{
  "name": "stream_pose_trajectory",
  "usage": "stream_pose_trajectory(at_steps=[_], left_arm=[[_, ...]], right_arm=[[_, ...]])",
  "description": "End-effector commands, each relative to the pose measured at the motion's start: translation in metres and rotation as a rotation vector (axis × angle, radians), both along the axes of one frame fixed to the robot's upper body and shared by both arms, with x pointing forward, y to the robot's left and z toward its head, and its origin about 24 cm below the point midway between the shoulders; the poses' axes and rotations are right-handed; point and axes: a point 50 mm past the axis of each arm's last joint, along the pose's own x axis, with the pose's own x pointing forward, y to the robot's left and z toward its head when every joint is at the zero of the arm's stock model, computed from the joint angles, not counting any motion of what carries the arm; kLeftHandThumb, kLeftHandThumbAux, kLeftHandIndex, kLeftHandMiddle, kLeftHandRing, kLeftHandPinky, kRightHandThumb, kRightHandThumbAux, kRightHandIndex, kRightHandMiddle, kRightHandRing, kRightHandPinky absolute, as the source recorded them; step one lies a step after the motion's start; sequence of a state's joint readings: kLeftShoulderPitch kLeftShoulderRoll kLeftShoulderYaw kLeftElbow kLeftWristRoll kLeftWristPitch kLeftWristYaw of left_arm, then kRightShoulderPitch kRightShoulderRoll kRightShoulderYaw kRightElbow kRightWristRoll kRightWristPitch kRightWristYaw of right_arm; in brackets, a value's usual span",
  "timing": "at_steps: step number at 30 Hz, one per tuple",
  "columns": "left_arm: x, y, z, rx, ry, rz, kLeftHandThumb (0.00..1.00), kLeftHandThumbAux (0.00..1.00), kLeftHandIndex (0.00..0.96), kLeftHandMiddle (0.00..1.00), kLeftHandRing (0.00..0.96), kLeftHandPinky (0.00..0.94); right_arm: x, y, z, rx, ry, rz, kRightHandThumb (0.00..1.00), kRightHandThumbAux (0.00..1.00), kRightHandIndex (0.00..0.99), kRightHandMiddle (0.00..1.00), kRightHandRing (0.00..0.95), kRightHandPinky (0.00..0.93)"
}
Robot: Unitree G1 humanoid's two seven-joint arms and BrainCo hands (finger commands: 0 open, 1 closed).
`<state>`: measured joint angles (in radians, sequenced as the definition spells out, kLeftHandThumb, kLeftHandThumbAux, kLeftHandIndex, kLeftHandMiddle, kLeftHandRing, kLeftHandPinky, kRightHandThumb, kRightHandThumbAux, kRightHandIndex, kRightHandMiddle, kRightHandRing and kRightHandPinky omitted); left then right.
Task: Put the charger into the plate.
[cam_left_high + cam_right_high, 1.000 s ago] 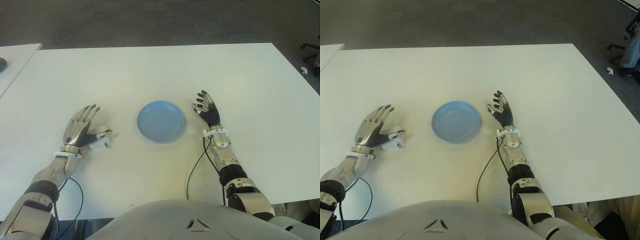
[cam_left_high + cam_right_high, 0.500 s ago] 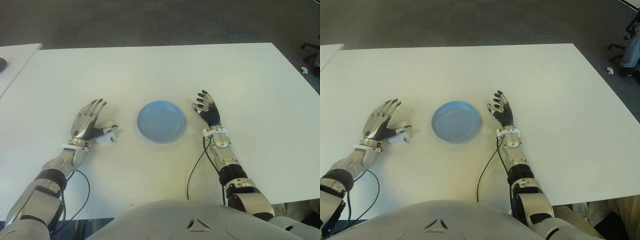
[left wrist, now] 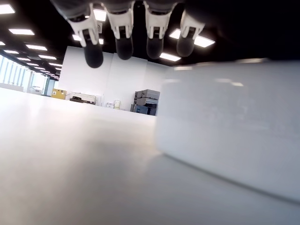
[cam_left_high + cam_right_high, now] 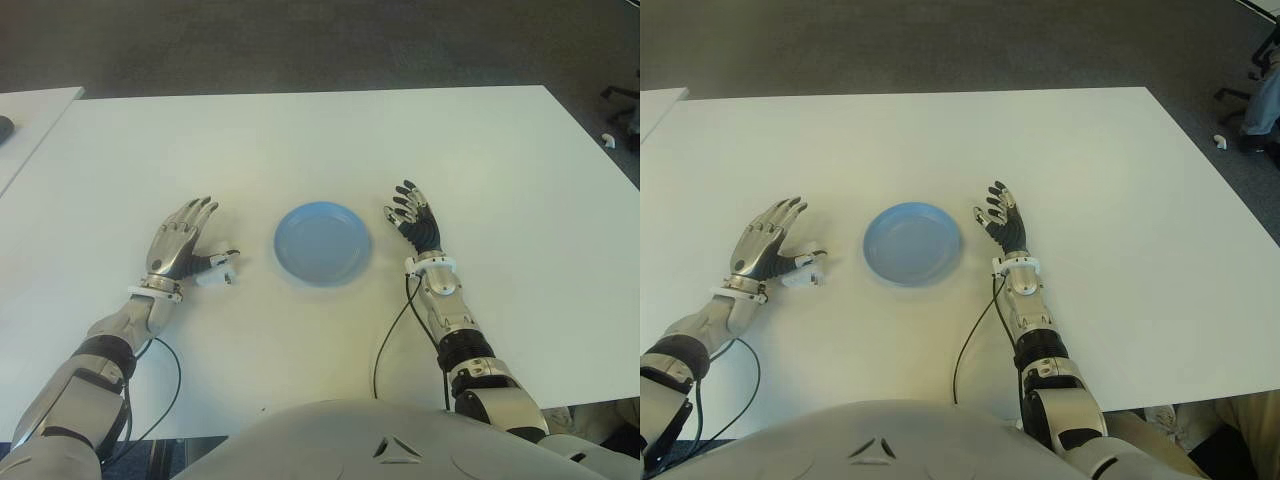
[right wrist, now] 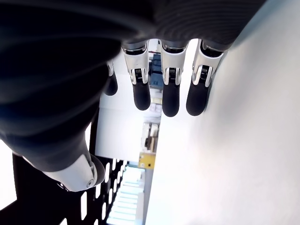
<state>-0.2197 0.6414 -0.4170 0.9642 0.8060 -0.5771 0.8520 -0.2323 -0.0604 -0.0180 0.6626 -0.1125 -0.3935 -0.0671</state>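
White charger (image 4: 213, 271) now lies nearer the blue plate (image 4: 323, 243), nudged rightward by the left hand (image 4: 180, 244), fingers spread, ungrasped. Right hand (image 4: 414, 220) idles open, right of the plate.

Table (image 4: 300, 140): showing smooth, matt white, laminate-like top; throwing a soft sheen close up in the left wrist view.

Plate (image 4: 323, 242): looking like smooth light-blue plastic, faint gloss along the rim.

Charger (image 4: 213, 271): reading as white plastic, smooth, semi-gloss; filling the left wrist view as a pale, lightly reflecting block.

Left hand (image 4: 178, 245): wearing brushed silvery metal-look shells on the back, dark matt pads on the fingertips (image 3: 124, 48).

Right hand (image 4: 416, 222): showing black ribbed rubbery palm covering, silver knuckle parts.

Cable (image 4: 390, 335): appearing thin, black, rubber-coated.

Floor (image 4: 300, 40): looking like dark grey, rough-textured carpet.
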Motion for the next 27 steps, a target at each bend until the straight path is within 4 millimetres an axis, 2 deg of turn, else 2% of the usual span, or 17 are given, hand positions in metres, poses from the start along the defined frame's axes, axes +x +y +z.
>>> stream_pose_trajectory(at_steps=[1, 7, 14, 27], left_arm=[[0.006, -0.019, -0.006, 0.032, 0.087, -0.084, 0.224, 0.249, 0.011, 0.008, 0.043, 0.154], [0.027, -0.026, 0.009, 0.104, 0.112, -0.111, 0.234, 0.251, 0.031, 0.019, 0.045, 0.155], [0.035, -0.031, 0.018, 0.151, 0.135, -0.131, 0.233, 0.242, 0.05, 0.027, 0.045, 0.151], [0.053, -0.041, 0.032, 0.175, 0.136, -0.147, 0.244, 0.227, 0.074, 0.019, 0.025, 0.116]], right_arm=[[-0.009, 0.0, -0.015, 0.005, 0.086, -0.009, 0.561, 0.726, 0.039, 0.163, 0.174, 0.218], [-0.009, 0.001, -0.016, 0.012, 0.09, -0.005, 0.543, 0.717, 0.035, 0.159, 0.173, 0.219], [-0.01, 0.001, -0.015, 0.014, 0.092, -0.007, 0.527, 0.715, 0.032, 0.156, 0.173, 0.218], [-0.01, 0.002, -0.015, 0.017, 0.089, -0.002, 0.564, 0.734, 0.033, 0.164, 0.17, 0.207]])
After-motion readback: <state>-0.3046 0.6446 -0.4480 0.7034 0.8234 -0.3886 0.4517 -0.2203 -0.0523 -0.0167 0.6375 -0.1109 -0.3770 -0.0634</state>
